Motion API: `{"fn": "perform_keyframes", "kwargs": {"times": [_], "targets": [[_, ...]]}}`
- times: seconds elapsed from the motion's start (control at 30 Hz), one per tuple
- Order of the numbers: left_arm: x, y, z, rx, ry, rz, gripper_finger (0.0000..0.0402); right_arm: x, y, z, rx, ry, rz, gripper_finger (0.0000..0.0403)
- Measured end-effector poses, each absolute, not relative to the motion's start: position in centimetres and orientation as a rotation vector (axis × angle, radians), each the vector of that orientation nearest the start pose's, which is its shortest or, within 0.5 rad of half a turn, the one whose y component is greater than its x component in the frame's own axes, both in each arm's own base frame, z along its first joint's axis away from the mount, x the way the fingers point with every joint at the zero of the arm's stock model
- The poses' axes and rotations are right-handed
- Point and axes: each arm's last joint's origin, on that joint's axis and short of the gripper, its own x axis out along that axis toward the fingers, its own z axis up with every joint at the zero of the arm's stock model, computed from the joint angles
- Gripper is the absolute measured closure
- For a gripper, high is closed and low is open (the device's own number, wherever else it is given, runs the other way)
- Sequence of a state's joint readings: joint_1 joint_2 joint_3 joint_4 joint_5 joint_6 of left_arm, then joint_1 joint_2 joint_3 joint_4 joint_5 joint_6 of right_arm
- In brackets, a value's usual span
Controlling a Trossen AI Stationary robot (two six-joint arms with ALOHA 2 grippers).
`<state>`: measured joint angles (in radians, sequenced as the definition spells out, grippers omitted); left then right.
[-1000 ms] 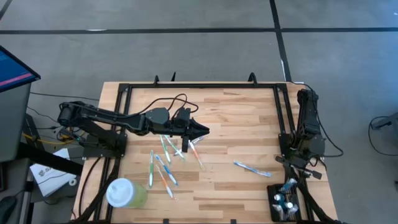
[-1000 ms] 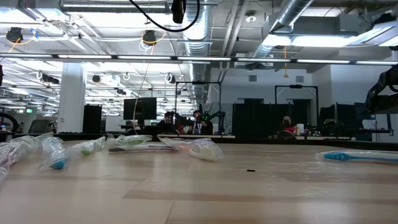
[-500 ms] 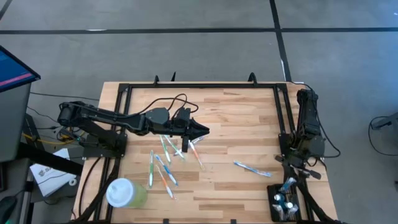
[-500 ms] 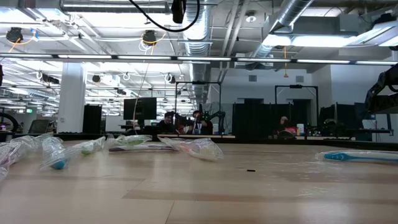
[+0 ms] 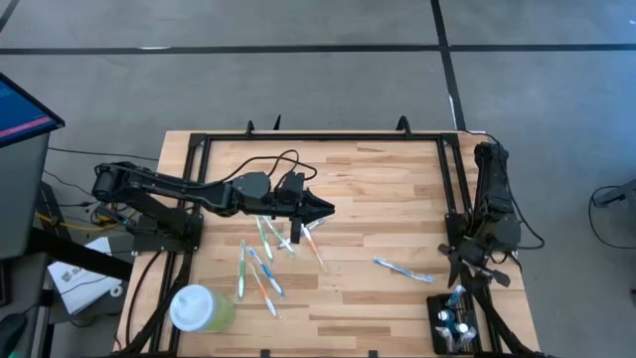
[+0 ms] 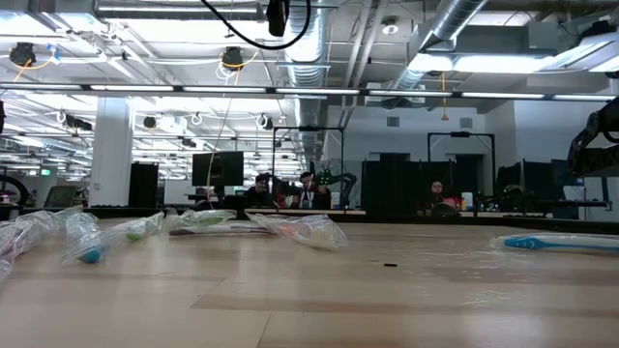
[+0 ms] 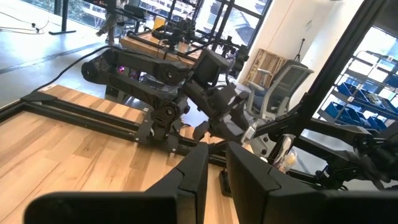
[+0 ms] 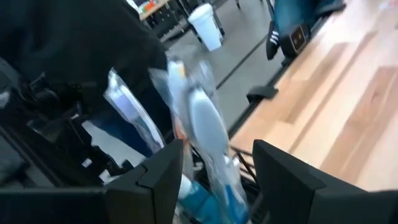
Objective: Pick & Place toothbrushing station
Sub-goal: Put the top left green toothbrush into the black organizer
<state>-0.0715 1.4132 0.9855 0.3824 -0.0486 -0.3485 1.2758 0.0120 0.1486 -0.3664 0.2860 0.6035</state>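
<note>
The toothbrushing station (image 5: 455, 326), a small black holder with wrapped toothbrushes standing in it, sits at the table's near right corner. My right gripper (image 5: 469, 268) hangs open just on its far side. In the right wrist view its fingers (image 8: 155, 177) stand on either side of the wrapped brush heads (image 8: 200, 121). My left gripper (image 5: 328, 209) is shut and level above the middle of the table, over loose wrapped toothbrushes (image 5: 260, 257). In the left wrist view it (image 7: 216, 155) has nothing between its fingers. My right gripper is open around the upright wrapped brushes (image 8: 186, 180) that stand in the station. The clear wrap lies close against one finger, and I cannot tell whether it touches.
A pale green cup with a white lid (image 5: 199, 308) stands at the near left corner. One wrapped toothbrush (image 5: 402, 268) lies right of centre, also seen in the low view (image 6: 553, 242). A black frame rail (image 5: 318, 137) runs around the table. The far half is bare wood.
My right gripper has rolled a little about its own pointing line while staying in place above the station. The left arm has kept still.
</note>
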Motion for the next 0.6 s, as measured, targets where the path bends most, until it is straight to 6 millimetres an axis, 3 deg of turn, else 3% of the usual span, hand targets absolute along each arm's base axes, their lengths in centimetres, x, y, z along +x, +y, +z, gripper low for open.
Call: {"fn": "perform_keyframes", "kwargs": {"times": [0.6], "targets": [[32.2, -2.3, 31.3, -0.346, 0.049, -0.019, 0.0349, 2.5, 5.8, 22.6, 0.342, 0.386, 0.949, 0.0220]]}}
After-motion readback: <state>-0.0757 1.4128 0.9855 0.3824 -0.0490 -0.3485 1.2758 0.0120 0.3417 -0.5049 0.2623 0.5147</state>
